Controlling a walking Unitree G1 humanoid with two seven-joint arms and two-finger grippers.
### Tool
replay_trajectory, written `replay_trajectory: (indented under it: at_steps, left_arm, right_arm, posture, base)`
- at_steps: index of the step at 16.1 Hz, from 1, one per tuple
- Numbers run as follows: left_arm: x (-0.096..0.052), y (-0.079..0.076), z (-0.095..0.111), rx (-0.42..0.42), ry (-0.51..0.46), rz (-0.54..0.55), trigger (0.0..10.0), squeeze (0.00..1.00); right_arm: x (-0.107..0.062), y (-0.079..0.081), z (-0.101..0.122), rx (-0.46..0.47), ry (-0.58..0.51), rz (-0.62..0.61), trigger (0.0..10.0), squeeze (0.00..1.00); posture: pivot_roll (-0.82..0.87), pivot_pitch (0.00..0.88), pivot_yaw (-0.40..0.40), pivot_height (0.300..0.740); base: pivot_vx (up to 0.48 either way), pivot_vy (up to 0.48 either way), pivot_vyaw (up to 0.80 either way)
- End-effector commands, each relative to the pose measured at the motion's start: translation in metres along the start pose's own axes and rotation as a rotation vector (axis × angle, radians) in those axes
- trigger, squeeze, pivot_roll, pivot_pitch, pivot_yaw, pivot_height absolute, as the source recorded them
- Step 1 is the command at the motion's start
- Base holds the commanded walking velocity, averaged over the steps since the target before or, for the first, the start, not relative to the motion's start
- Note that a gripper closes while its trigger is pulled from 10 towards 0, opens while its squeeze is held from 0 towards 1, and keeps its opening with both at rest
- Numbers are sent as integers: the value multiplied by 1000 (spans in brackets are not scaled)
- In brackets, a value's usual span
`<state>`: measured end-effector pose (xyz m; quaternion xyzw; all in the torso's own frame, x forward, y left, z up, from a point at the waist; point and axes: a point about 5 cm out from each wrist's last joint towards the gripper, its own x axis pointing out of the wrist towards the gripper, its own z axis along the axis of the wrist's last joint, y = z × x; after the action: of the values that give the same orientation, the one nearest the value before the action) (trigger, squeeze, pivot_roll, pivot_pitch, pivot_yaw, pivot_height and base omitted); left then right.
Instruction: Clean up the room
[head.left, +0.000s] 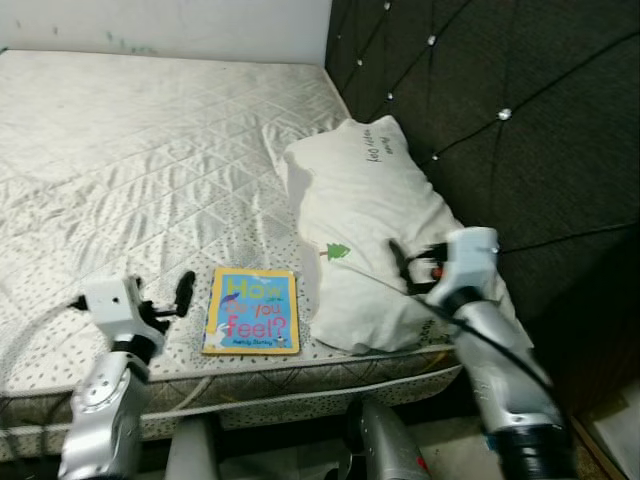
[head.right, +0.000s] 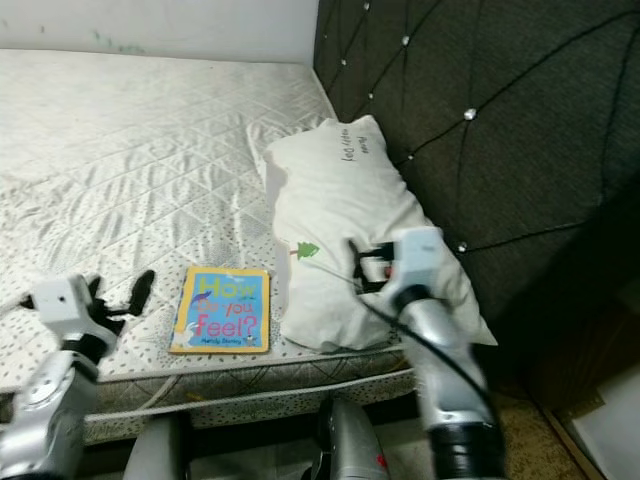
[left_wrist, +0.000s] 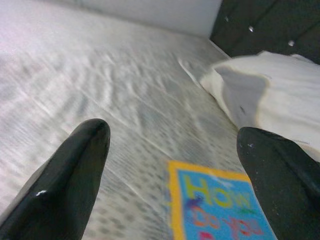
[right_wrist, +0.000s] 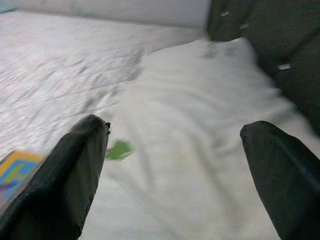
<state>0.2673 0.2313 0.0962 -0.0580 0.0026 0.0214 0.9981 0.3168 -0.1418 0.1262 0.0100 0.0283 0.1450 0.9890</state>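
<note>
The tidying looks barely begun, as I judge it; the book (head.left: 251, 311), a bright children's board book, lies flat near the lower edge of the bed (head.left: 130, 160), in the lower middle of the frame, just beside the pillow (head.left: 365, 225) at centre right; neither is held. The left gripper (head.left: 183, 290) hovers at lower left, close beside the book, fingers (left_wrist: 70, 170) spread apart and empty; the right gripper (head.left: 400, 262) hangs over the pillow's lower part, its fingers (right_wrist: 75, 165) likewise wide apart; what remains is probably lifting the book away and squaring the pillow. The bed is a bare, quilted white mattress; a dark tufted headboard (head.left: 500, 120) fills the right; a pale wall (head.left: 170, 25) runs across the top.
</note>
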Motion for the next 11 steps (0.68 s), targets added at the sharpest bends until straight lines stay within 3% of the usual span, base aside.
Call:
replay_trajectory:
  at_steps: [1,2,3,4,5,8,11]
  left_arm:
    - [0,-3,8,26,-12,-7,10000,1000]
    - [-2,-3,15,7,-24,-20,10000,1000]
    - [-2,-3,22,83,-43,-19,10000,1000]
    - [-1,-3,23,106,-43,-20,10000,984]
    - [1,-11,25,184,-27,-64,10000,0]
    - [0,-30,33,234,-84,-163,10000,0]
    - [-6,-32,31,158,-118,-44,10000,0]
  right_arm:
    - [3,0,-3,-12,27,11,10000,0]
    - [7,2,0,12,14,18,10000,0]
    - [10,4,4,19,-1,27,10000,0]
    - [12,4,5,23,-5,28,10000,0]
    - [19,6,11,40,-25,37,10000,0]
    - [28,8,18,62,-60,30,10000,0]
    - [31,7,23,102,-96,-17,10000,0]
  posture:
    - [24,0,-120,584]
    - [34,0,-121,584]
    - [43,0,-122,584]
    - [52,0,-125,584]
    - [75,0,-136,584]
    - [84,0,-145,584]
    - [76,0,-147,584]
  base:
    - [0,0,0]
    - [0,0,0]
    - [0,0,0]
    - [0,0,0]
    - [0,0,0]
    - [0,0,0]
    - [0,0,0]
